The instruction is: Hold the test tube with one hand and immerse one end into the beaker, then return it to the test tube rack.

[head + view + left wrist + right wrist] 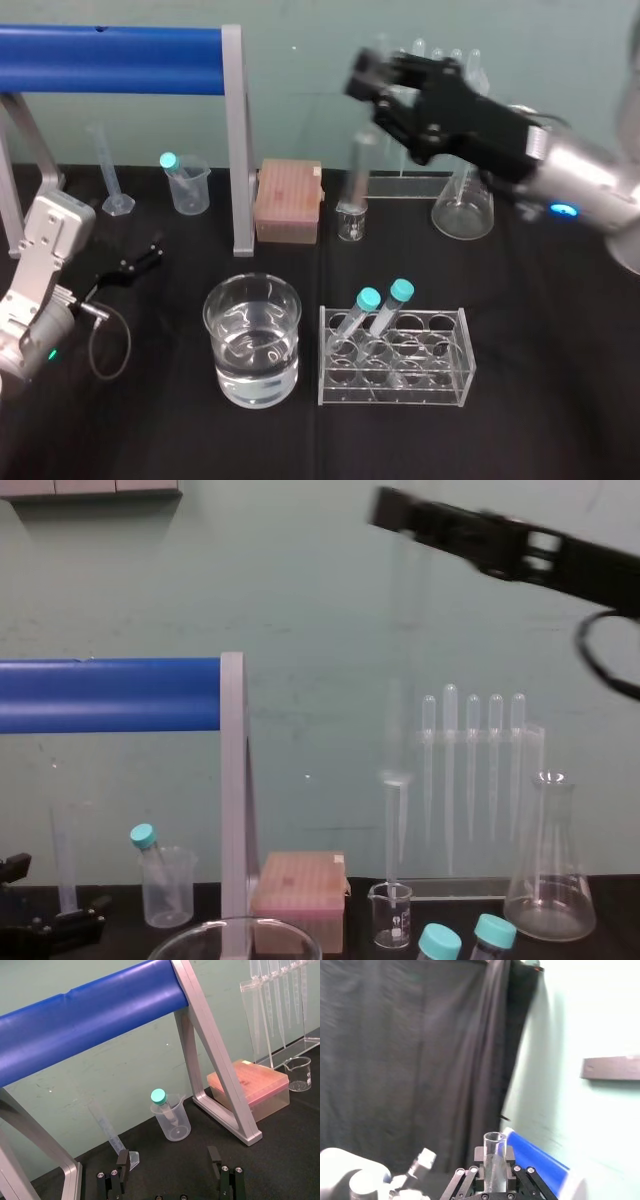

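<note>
My right gripper [372,78] is raised high over the back of the table, shut on the test tube [495,1152], a clear glass tube with an open rim. The tube hangs upright from the fingers [397,680], well above the table. The beaker [252,340], wide and part-filled with water, stands at the front centre. To its right is the clear test tube rack [440,385], which holds two teal-capped tubes [385,305]. My left gripper [169,1162] rests low at the table's left [135,265], open and holding nothing.
A blue bar on a grey frame [236,140] crosses the back left. Behind the beaker stand a pink box [289,202], a small spouted beaker [351,222], a plastic cup with a capped tube [188,185], a conical flask [463,210] and a pipette stand [470,770].
</note>
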